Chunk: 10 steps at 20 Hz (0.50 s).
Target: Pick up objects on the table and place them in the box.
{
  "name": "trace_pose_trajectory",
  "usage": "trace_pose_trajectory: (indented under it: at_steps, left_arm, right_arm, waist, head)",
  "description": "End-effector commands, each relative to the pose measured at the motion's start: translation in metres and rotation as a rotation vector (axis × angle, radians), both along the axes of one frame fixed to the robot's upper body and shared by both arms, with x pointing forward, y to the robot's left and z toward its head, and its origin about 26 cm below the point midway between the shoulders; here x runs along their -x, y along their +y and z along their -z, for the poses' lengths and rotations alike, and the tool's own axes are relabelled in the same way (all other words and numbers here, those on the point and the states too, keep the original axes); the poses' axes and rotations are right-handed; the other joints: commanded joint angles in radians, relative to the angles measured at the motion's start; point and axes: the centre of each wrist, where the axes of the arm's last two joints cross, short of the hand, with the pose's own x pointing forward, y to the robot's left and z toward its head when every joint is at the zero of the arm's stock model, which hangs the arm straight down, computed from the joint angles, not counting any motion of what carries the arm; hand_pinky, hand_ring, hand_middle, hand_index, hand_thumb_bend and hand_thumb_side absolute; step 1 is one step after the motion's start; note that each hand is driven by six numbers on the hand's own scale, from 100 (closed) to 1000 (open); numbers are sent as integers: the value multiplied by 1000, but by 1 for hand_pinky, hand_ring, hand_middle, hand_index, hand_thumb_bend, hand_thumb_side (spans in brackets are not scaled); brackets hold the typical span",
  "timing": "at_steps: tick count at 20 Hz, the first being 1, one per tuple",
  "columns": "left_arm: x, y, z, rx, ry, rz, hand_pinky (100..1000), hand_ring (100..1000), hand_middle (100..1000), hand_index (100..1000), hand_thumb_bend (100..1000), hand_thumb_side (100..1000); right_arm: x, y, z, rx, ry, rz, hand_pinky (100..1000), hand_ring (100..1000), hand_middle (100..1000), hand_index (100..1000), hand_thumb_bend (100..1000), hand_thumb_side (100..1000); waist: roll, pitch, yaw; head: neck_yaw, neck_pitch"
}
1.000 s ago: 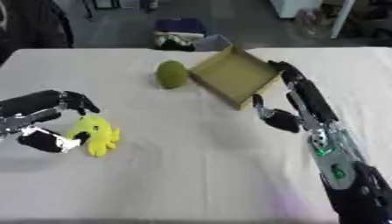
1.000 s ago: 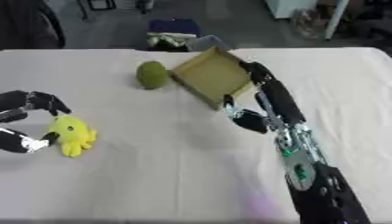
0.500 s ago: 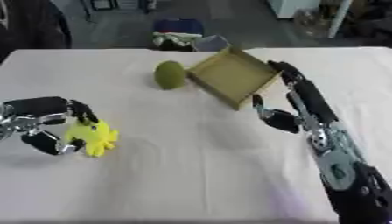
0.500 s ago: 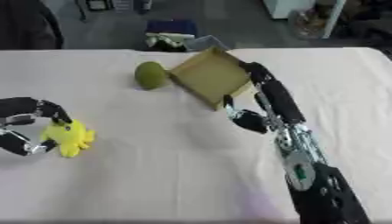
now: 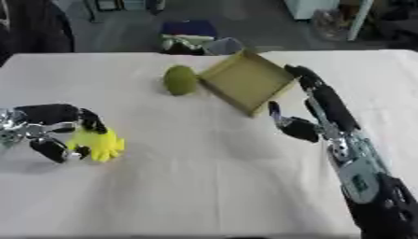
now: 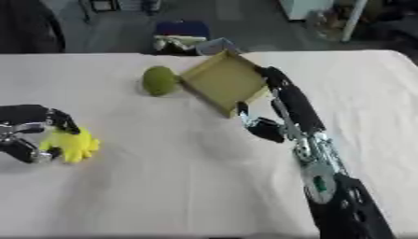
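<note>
At middle left, the left hand (image 5: 51,133) curls its fingers round the yellow toy (image 5: 96,144) on the worktop (image 5: 204,186). At centre right, the right hand (image 5: 314,109) hovers near the box (image 5: 245,81), fingers straight; a green ball (image 5: 180,80) sits beside the box.

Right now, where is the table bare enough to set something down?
Bare cloth spans the near middle, between the left hand on the yellow toy and the right hand. Crowded: far middle, where green ball sits beside the box.
</note>
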Motion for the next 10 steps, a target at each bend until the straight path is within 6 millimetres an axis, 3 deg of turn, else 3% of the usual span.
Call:
trace_pose_trajectory:
  at_steps: [1,10]
  left_arm:
    - [-3,3,-16,-19,-70,-1,800,785,812,897,262,138]
    - [3,4,-17,-70,-194,3,821,828,848,914,318,154]
  right_arm:
    - [-3,-2,-9,4,-28,4,865,1000,900,1000,194,434]
    - [-3,-2,-10,4,-29,5,864,1000,900,1000,199,434]
  waist:
    - [1,-10,2]
    - [0,-9,1]
  head:
    - [-2,5]
    - [1,5]
